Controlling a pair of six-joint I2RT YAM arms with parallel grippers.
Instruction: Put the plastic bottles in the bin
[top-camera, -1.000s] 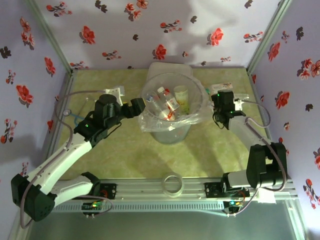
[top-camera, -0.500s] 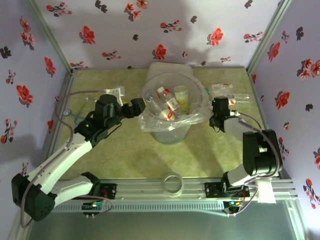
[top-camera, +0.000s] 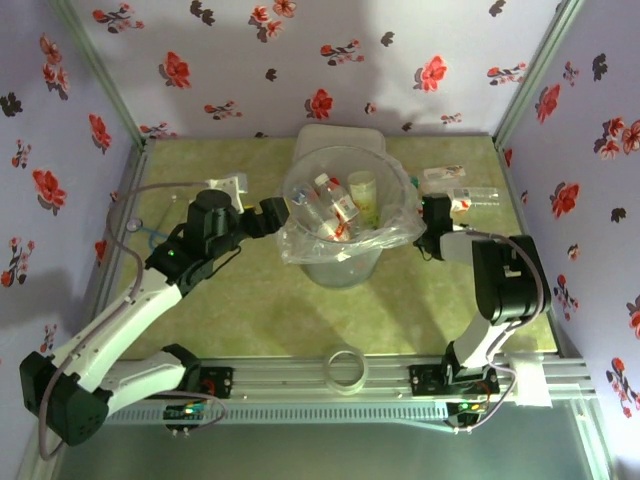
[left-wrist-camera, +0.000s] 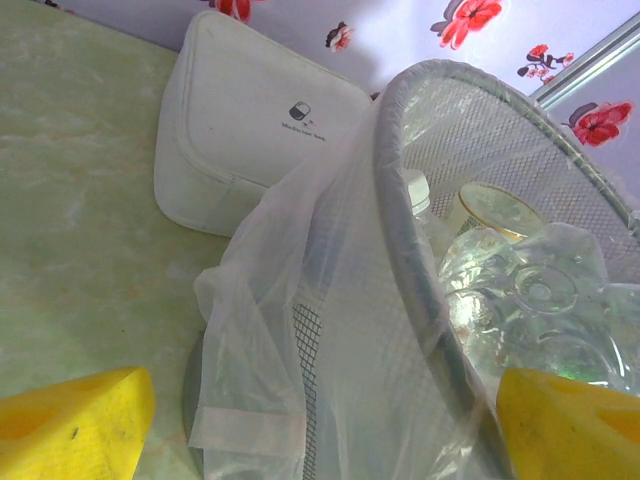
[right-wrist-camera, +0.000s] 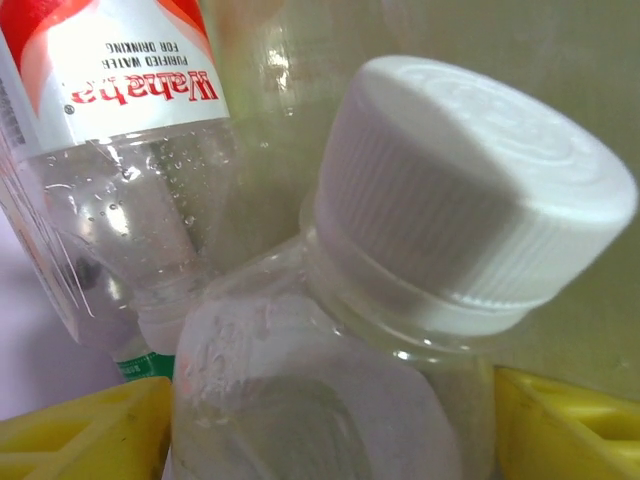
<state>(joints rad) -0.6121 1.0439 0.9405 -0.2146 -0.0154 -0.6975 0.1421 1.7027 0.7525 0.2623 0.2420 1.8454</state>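
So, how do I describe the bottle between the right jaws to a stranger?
Start at the big clear bin in the middle and look just right of it. The bottle between the right jaws has a white cap; its neighbour has a red-and-white label.

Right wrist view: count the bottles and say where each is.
2. A white-capped bottle sits between the yellow fingers; a red-labelled bottle lies beside it, upper left. Others may be hidden.

The mottled yellow-green table (top-camera: 260, 300) carries a round clear bag-lined bin (top-camera: 340, 270) just right of the left gripper (top-camera: 275, 212), with a white rounded-square flat box (top-camera: 335, 135) beyond it. Small clear plastic bottles (top-camera: 472, 193) lie at the right gripper (top-camera: 438, 205).
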